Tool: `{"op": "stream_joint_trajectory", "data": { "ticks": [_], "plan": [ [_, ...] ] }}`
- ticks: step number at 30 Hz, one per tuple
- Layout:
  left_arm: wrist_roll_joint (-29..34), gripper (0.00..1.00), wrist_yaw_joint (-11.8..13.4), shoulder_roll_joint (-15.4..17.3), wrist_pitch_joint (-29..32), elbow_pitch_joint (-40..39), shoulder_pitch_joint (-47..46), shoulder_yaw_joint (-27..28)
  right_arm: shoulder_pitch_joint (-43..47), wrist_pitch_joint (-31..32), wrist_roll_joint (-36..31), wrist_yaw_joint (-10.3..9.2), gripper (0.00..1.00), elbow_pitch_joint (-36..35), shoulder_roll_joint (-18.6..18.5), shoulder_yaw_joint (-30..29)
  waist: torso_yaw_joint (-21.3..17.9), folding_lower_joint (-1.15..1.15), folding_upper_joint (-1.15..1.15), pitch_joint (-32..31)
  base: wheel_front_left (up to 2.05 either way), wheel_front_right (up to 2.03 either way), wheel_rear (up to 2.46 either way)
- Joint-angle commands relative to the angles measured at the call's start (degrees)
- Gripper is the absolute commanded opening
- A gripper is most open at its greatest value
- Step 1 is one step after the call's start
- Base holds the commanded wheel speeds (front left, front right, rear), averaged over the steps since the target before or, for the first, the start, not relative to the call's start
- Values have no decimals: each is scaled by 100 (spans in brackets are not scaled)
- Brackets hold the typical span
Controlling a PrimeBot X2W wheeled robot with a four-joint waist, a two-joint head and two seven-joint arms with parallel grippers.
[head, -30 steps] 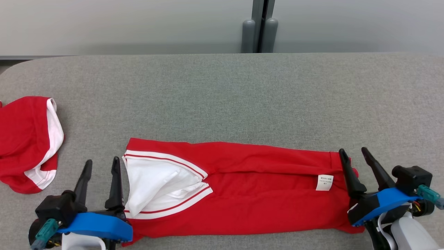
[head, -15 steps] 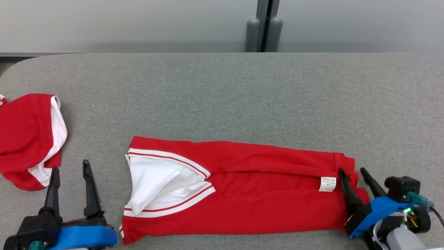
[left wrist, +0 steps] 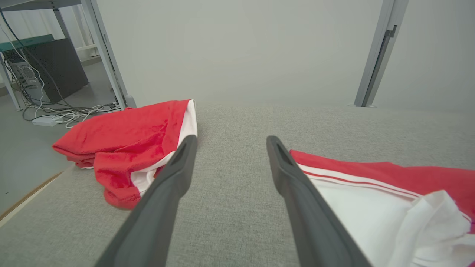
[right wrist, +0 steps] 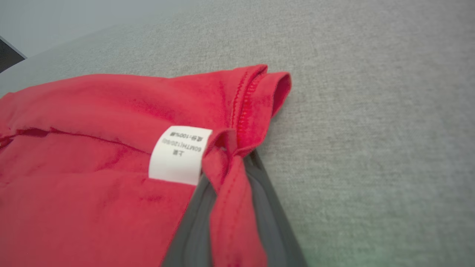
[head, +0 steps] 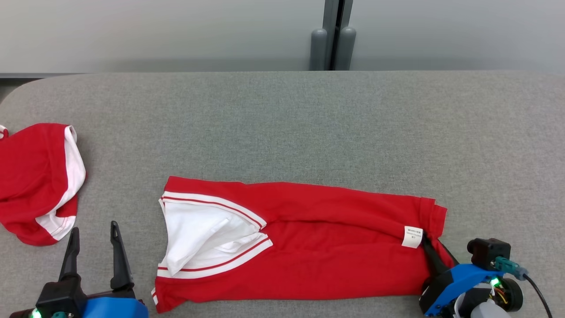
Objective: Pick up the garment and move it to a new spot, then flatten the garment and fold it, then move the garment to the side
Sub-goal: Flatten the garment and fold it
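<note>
Pinching the right-hand end of the red garment point(head: 331, 247), my right gripper point(head: 435, 249) was clamped on a fold of hem, its two dark fingers point(right wrist: 196, 226) drawn close with a ridge of cloth squeezed between them. A white label point(right wrist: 180, 154) sewn at that seam sat just beside the nearer fingertip; its small dark print lay upside down in the right wrist view, where "100%" could be made out and the rest was too fine to read. The garment lay stretched flat across the near part of the grey table point(head: 282, 123), its white, red-striped collar end toward my left. My left gripper point(head: 93, 232) stood with fingers spread wide, holding nothing, above bare table between that collar end and a second red-and-white garment point(head: 31, 176) bunched at the table's left edge.
</note>
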Motion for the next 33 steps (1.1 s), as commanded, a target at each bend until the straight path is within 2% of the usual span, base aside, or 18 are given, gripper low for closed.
{"op": "stream_joint_trajectory", "data": {
  "ticks": [1, 12, 16, 23, 30, 33],
  "plan": [
    [35, 100, -50, 1, -27, 39, -26, 82, 92, -33, 53, 14, 0, 32, -12, 10, -20, 0, 0, -45, 0, 0, 0],
    [148, 100, -80, -72, -27, 5, 127, 147, -175, 82, 132, 9, 0, 185, -1067, -773, -81, 0, 0, -226, 0, 0, 0],
    [152, 100, -72, -90, -27, -2, 153, 177, -204, 243, 96, 9, 0, 108, -1241, -859, -113, 0, 0, -270, 0, 0, 0],
    [125, 100, -36, -117, -26, -18, 214, 194, -148, 342, 287, 10, 0, -456, -835, -583, -147, 0, 0, -308, 0, 0, 0],
    [95, 100, -17, -124, -27, -27, 197, 170, -8, 602, 373, 10, 0, -1281, -385, -8, -124, 0, 0, -291, 0, 0, 0],
    [82, 100, 0, -128, -26, -29, 173, 148, -10, 840, 310, 10, 0, -1827, -130, 448, -90, 0, 0, -272, 0, 0, 0]
  ]
}}
